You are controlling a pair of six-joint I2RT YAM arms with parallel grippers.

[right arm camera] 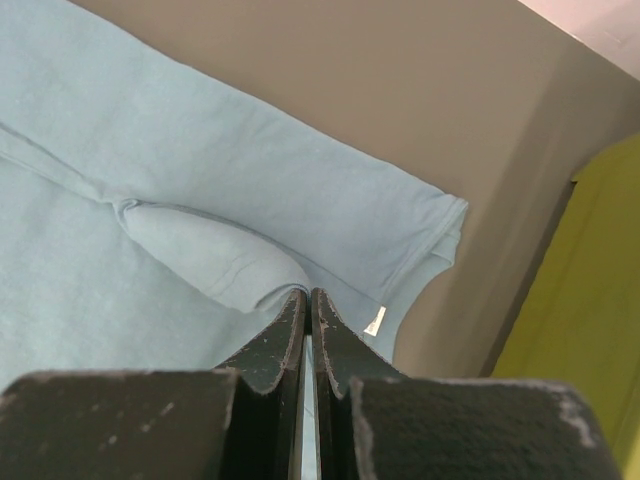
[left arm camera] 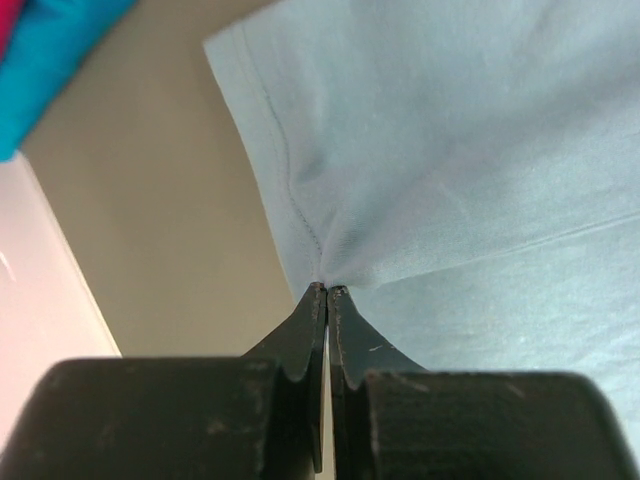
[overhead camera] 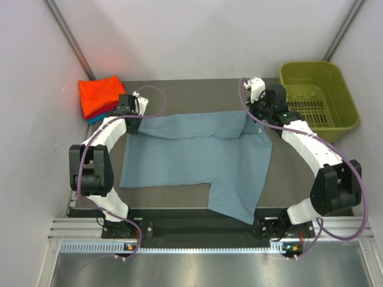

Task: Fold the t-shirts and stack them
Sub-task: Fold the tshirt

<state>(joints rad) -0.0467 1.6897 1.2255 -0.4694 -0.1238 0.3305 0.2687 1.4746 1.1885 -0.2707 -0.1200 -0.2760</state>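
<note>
The large grey-blue t-shirt (overhead camera: 197, 158) lies spread on the table, its far edge partly folded over. My left gripper (overhead camera: 133, 122) is shut on the shirt's far left edge; the left wrist view shows the cloth (left arm camera: 450, 150) pinched at the fingertips (left arm camera: 327, 290). My right gripper (overhead camera: 256, 116) is shut on the shirt's far right part; the right wrist view shows a fold of cloth (right arm camera: 200, 240) pinched at its tips (right arm camera: 308, 293). Folded orange (overhead camera: 100, 92), red and teal tees (overhead camera: 96, 118) are stacked at the far left corner; the teal one shows in the left wrist view (left arm camera: 50, 55).
An olive-green plastic basket (overhead camera: 320, 98) stands at the far right, its edge in the right wrist view (right arm camera: 590, 330). Grey walls close in the table on the left, back and right. A metal rail runs along the near edge (overhead camera: 203, 230).
</note>
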